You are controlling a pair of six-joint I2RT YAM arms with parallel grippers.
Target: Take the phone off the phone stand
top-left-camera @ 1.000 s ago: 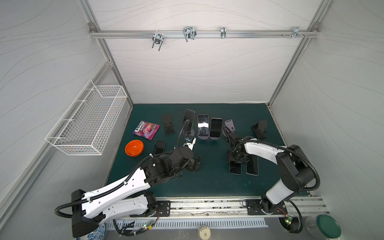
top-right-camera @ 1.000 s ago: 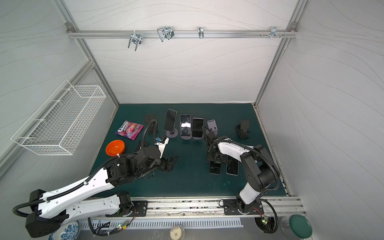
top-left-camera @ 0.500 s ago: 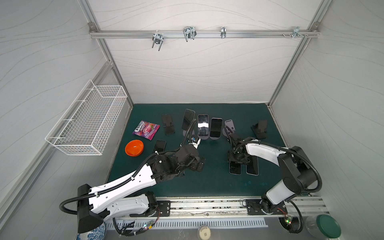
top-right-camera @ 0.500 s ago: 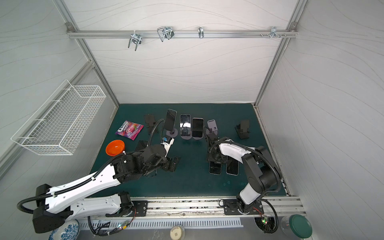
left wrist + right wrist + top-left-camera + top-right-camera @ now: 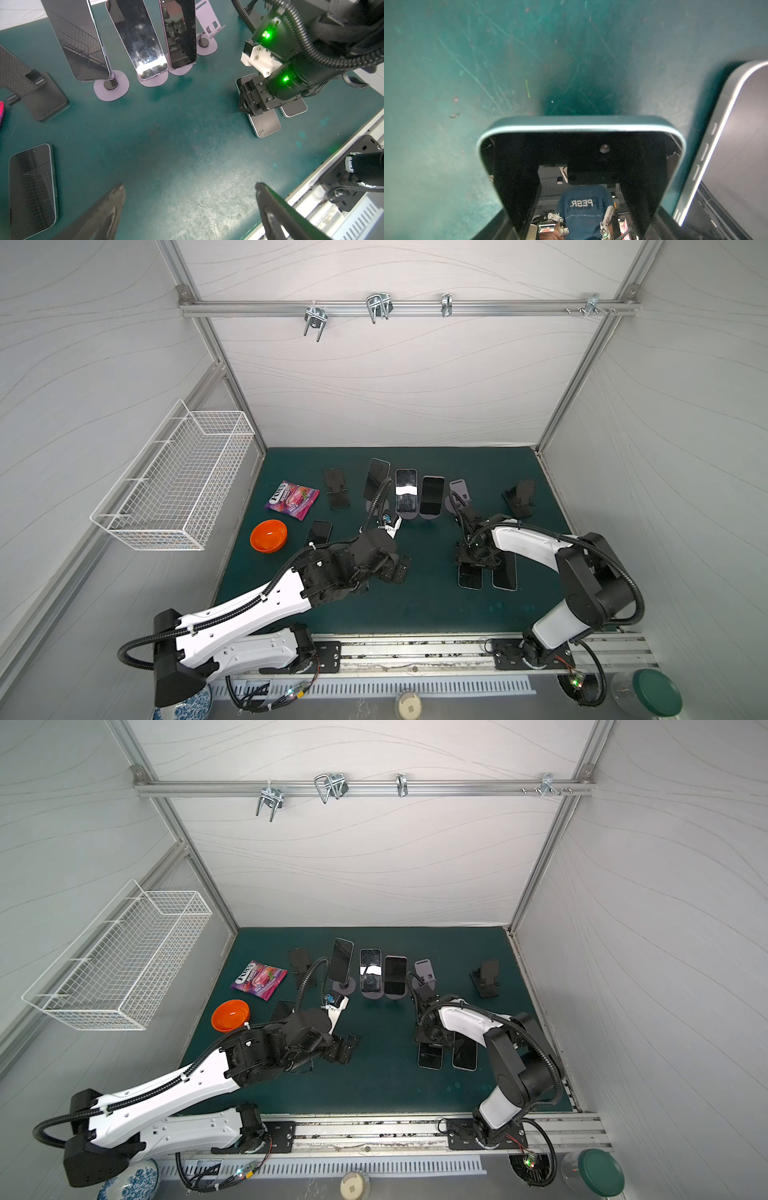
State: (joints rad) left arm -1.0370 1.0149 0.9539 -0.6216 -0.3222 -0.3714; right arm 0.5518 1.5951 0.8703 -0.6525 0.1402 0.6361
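Pinching a phone [image 5: 579, 149] flat on the green mat [image 5: 467, 62], the right gripper [image 5: 250, 99] grips its sides; the left gripper [image 5: 189, 186] hangs wide open.

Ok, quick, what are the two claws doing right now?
Left gripper: open, holding nothing.
Right gripper: closed on a phone lying flat on the green mat.

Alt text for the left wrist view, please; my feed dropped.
Three phones stand on lilac stands on the green mat; the right gripper clamps a flat phone beside another phone. The left gripper is open over bare mat.
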